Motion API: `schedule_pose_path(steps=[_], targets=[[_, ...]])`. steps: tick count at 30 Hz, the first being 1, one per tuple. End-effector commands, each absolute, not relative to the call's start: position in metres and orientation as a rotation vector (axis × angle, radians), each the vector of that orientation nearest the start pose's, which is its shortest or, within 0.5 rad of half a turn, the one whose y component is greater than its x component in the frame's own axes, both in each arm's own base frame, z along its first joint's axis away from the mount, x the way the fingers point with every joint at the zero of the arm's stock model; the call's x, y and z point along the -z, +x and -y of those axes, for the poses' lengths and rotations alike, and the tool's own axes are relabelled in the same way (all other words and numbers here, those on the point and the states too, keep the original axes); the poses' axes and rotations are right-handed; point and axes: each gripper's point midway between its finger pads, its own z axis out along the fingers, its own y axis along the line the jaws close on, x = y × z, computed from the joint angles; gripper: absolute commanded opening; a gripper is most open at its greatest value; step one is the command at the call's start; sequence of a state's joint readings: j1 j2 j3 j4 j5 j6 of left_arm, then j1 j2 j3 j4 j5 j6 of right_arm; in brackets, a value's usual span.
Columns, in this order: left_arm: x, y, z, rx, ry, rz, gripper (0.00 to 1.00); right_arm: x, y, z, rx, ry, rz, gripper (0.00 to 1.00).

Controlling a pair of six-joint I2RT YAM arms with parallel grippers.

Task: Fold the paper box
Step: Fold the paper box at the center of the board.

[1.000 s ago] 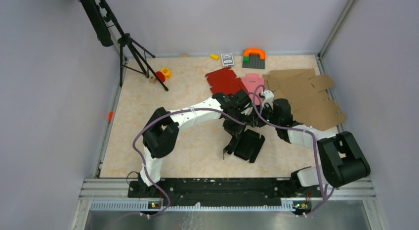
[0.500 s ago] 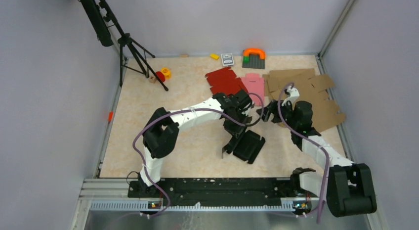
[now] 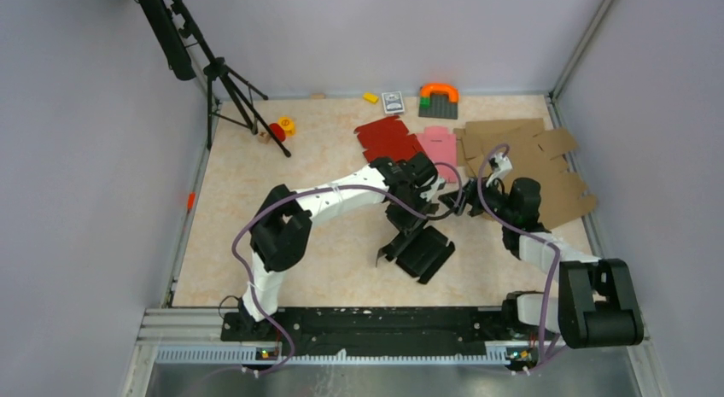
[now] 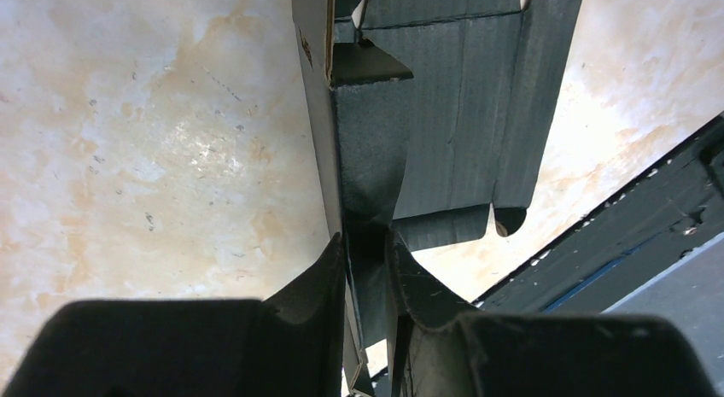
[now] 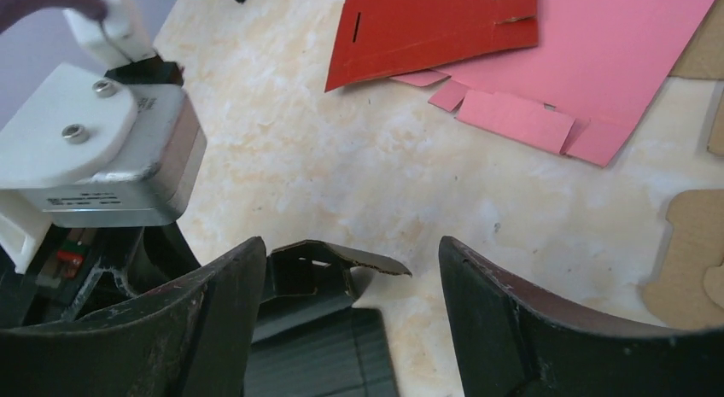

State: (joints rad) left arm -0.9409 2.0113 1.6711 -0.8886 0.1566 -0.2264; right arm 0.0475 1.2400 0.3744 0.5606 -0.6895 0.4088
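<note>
The paper box (image 3: 424, 250) lies half-folded on the worktop (image 3: 282, 175), its long axis running away from the left end effector (image 4: 367, 243), which pinches one upright panel. The right end effector (image 5: 350, 248) hangs open, apparently just above a raised flap.

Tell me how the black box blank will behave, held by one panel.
Probably floppy: the black box blank is thin creased card, and its panels stand at angles beyond the left pincer. Likely light: one narrow pinch seems enough to hold it. Its creases may let flaps swing if pushed.
</note>
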Motion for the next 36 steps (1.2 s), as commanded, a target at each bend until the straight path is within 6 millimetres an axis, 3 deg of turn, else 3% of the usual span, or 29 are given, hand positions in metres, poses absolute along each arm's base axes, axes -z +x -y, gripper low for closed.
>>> schedule_pose_path(steps=[1, 6, 9, 13, 19, 26, 36], targets=[[-0.073, 0.227, 0.358, 0.365, 1.235, -2.675, 0.16, -0.143, 0.319, -0.138, -0.854, -0.329, -1.741, 0.72], [-0.071, 0.228, 0.349, 0.314, 1.330, -2.647, 0.16, -0.136, 0.309, -0.147, -0.940, -0.354, -1.746, 0.68], [-0.071, 0.227, 0.346, 0.306, 1.386, -2.627, 0.16, -0.134, 0.306, -0.151, -0.946, -0.359, -1.752, 0.60], [-0.074, 0.230, 0.341, 0.277, 1.426, -2.600, 0.16, -0.114, 0.304, -0.152, -0.930, -0.297, -1.884, 0.61], [-0.081, 0.229, 0.347, 0.327, 1.425, -2.582, 0.17, -0.109, 0.288, -0.145, -0.939, -0.140, -1.848, 0.62], [-0.095, 0.223, 0.353, 0.465, 1.434, -2.558, 0.22, -0.099, 0.283, -0.158, -0.907, -0.276, -1.874, 0.61], [-0.109, 0.219, 0.352, 0.578, 1.464, -2.523, 0.25, -0.108, 0.296, -0.164, -0.826, -0.369, -1.803, 0.58]])
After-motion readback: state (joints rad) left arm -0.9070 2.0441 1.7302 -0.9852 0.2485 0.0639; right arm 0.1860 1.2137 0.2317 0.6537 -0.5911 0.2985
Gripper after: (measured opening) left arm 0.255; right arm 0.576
